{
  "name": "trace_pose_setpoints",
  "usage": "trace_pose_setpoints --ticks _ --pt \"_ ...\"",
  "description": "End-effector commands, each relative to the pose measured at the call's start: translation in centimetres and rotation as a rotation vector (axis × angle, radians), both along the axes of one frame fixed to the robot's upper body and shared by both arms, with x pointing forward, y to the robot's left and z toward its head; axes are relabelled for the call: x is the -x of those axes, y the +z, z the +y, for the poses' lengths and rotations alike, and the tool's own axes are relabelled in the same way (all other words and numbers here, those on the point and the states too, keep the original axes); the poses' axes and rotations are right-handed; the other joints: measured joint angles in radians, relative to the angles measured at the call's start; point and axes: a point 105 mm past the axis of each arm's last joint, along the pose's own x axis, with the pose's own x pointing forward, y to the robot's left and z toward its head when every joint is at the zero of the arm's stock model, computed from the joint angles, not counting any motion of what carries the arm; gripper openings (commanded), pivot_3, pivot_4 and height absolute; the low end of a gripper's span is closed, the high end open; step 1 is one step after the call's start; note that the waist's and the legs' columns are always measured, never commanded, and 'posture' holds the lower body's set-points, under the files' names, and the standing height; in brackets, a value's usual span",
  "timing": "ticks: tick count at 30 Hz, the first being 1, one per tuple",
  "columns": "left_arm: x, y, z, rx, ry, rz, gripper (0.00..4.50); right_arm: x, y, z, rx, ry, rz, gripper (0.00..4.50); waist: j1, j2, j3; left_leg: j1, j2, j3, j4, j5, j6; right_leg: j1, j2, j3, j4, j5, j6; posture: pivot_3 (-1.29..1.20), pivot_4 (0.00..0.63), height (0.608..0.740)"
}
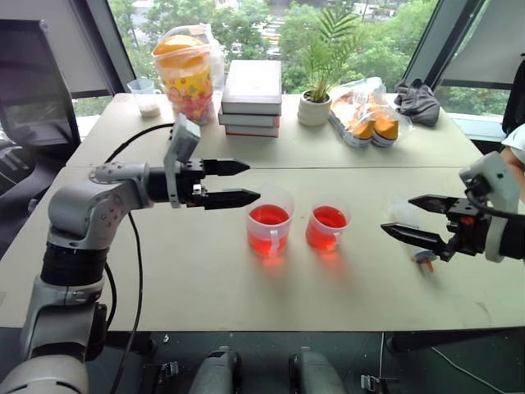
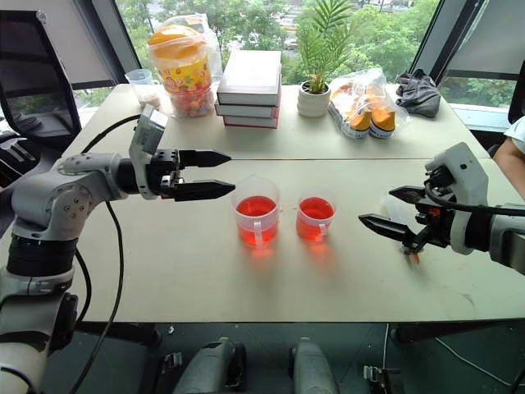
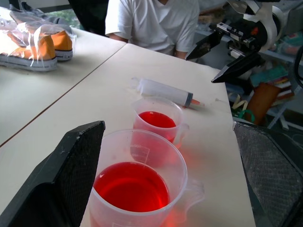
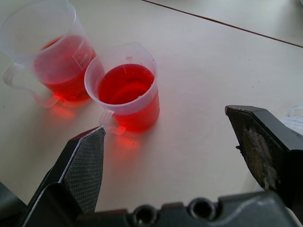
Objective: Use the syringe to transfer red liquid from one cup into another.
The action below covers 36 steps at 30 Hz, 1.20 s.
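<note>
Beige bench (image 1: 164,271) holds two cups of red liquid: taller cup (image 1: 269,222) left, shorter cup (image 1: 327,227) right, syringe (image 3: 165,92) lying farther right; left tool (image 1: 235,182) and right tool (image 1: 416,219) hover wide open, empty

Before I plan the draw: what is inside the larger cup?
The larger cup holds red liquid, partly filling it. The syringe lies on the table, outside it.
</note>
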Motion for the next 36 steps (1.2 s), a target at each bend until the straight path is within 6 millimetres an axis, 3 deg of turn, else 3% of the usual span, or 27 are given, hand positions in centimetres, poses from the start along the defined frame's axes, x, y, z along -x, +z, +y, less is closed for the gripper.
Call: trace_pose_setpoints --ticks 1,20,31,36 --pt "0.1 1.0 0.1 0.008 -0.001 -0.055 4.50 0.1 0.8 -0.2 0.023 -0.003 -0.041 4.45 0.000 0.000 0.000 0.000 0.000 0.000 0.000 0.000 0.000 0.000 0.000 0.000 0.000 0.000 0.000 0.00 0.150 0.740" --pt "0.3 0.8 -0.1 0.038 -0.034 -0.051 4.50 -0.9 0.1 -2.2 0.038 -0.116 0.017 4.45 0.000 0.000 0.000 0.000 0.000 0.000 0.000 0.000 0.000 0.000 0.001 0.000 0.000 0.000 0.000 0.00 0.150 0.740" --pt "0.4 1.2 -0.1 0.034 -0.038 -0.073 4.50 -4.2 -0.9 -4.7 0.042 -0.353 0.138 4.45 -0.001 0.000 0.000 0.000 0.000 0.000 0.000 0.000 0.000 0.000 -0.001 0.000 0.000 0.000 0.000 0.00 0.150 0.740" --pt "0.2 1.6 -0.3 0.046 -0.031 -0.090 4.50 -6.1 -2.7 -5.5 0.062 -0.431 0.236 4.45 -0.002 0.000 0.000 0.000 0.000 0.001 0.000 0.000 0.000 -0.001 -0.001 0.001 0.000 0.000 0.000 0.00 0.150 0.740"
